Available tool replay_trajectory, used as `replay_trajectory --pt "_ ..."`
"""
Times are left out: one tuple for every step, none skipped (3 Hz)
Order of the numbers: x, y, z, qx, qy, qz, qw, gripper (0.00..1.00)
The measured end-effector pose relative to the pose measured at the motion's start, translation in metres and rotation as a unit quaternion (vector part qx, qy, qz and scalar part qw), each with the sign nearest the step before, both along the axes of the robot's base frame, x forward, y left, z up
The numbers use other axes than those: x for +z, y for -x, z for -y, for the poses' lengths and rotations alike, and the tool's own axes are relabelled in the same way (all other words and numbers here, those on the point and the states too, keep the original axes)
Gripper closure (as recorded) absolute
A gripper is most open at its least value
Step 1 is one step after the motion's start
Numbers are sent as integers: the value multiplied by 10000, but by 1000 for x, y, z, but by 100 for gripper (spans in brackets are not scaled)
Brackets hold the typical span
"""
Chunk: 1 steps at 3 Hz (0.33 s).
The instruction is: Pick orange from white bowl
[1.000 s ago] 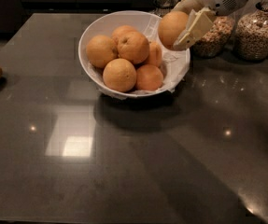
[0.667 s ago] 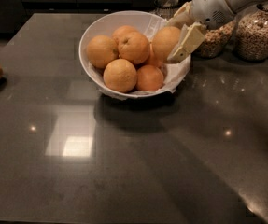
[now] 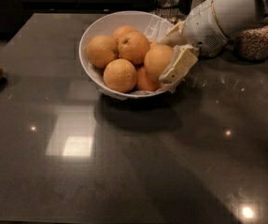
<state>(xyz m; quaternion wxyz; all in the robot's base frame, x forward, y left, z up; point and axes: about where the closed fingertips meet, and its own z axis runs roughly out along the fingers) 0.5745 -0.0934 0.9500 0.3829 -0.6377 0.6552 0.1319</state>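
Cream gripper (reaching in from the right) clasps the rightmost orange, among others inside the white bowl.

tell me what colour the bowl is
White bowl, camera view; gripper holds an orange at its right side.

claw at bowl rim, orange partly hidden

Hand, upper right of view: flat cream fingers, glossy white wrist housing, thin gold band, perforated grille.
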Motion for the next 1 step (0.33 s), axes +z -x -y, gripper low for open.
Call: replay_trajectory --pt "1 0 0 0 -1 5 10000 100"
